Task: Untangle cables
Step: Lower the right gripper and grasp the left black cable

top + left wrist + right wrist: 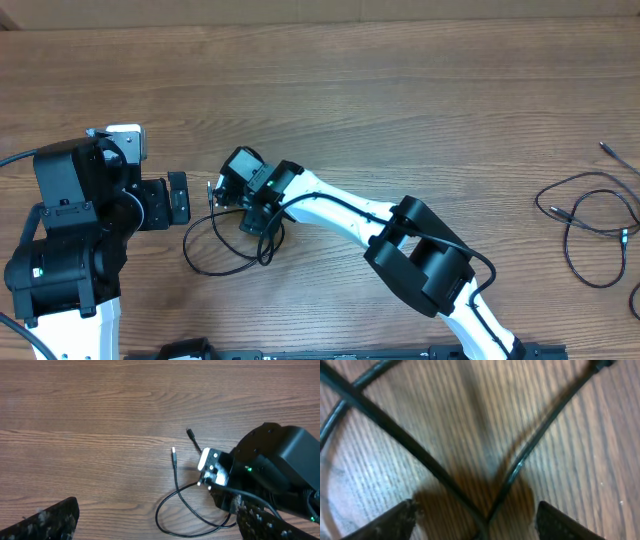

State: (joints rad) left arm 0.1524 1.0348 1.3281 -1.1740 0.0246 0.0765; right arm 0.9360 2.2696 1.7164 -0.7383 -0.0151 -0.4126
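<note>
The right tool (475,512) stood open, low over the brown wood-grain tabletop (400,90). Its two dark fingertips (395,522) were apart, and two strands of a thin black cable (395,435) ran together in the gap between them. Whether either tip touched a strand could not be told.

From above, that cable lay as one loose loop left of centre, with the white-and-black right arm (340,215) reaching across and covering the loop's upper part. Seen from the left wrist, two small plug ends (174,453) lay just beyond the arm's black wrist, which hid part of the run.

The left tool (157,512) was wide open and empty, just left of the loop and facing it.

Well apart, at the right edge of the tabletop, more thin black cables (598,228) lay in loose, overlapping loops with nothing over them.
</note>
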